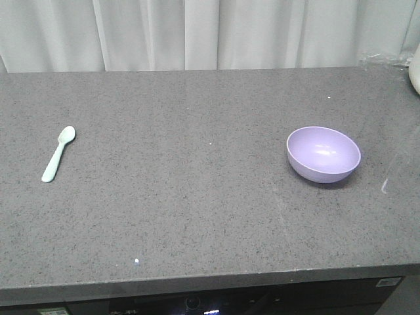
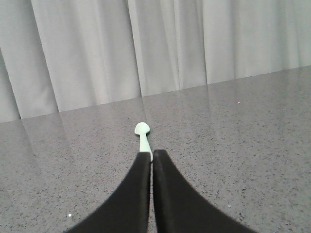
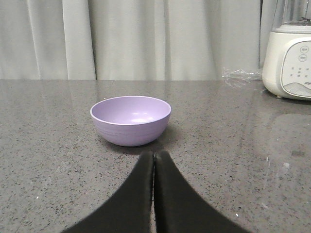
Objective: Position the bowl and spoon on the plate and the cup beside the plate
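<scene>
While both jaws sit closed, empty, speckled grey counter (image 1: 197, 216), white curtains (image 1: 197, 33), possibly a blender (image 3: 289, 63).

spoon (image 1: 58, 153) left, bowl (image 1: 323, 154) right (well apart)

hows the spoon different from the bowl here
The spoon is pale mint green, the bowl lavender. The spoon is slim and lies flat; the bowl is round, deep and stands upright. The spoon sits at the left of the counter, the bowl at its right. Both look like plain matte plastic.
</scene>
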Robot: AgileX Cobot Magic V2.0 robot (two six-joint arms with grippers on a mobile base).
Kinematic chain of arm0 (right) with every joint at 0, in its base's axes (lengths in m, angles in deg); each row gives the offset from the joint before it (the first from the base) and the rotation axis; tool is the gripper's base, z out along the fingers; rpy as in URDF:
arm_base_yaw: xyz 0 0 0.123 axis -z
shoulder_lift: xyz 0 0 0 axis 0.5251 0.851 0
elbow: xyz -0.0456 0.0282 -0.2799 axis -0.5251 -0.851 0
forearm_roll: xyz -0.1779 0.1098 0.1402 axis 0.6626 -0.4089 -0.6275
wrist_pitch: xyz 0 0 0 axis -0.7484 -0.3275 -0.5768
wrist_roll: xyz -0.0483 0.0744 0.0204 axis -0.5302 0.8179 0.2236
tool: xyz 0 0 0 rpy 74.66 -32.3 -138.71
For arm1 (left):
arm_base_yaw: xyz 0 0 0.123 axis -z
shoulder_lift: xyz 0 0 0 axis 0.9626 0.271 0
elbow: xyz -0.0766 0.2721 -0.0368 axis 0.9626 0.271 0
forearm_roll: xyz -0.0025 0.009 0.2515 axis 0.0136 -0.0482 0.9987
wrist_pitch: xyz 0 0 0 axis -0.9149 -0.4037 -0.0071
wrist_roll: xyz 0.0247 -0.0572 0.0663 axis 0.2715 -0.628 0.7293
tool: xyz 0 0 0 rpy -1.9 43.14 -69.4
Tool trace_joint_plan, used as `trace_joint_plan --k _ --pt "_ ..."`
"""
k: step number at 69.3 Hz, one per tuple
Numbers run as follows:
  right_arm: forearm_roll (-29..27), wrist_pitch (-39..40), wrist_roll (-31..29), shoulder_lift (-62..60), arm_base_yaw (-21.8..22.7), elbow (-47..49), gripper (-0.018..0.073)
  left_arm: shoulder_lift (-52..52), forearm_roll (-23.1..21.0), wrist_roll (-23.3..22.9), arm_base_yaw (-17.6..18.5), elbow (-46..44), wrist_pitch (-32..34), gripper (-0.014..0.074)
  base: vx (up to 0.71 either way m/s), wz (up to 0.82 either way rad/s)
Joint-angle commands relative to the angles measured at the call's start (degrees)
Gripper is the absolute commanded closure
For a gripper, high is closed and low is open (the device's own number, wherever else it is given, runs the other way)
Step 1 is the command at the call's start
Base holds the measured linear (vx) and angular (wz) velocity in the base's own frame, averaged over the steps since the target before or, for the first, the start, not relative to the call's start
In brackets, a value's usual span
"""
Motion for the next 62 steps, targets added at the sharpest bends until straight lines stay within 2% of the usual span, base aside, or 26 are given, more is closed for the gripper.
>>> trace_joint_plan --k 1,62 --pt "0.15 4.16 -0.03 -0.57 0.28 -0.23 0.0565 -0.83 -0.41 0.00 -0.15 -0.47 4.28 0.0603 0.04 -0.01" --pt "0.15 4.16 -0.03 -0.57 0.28 -0.23 0.0565 -0.83 -0.41 0.00 -0.15 -0.47 4.28 0.0603 0.03 0.00"
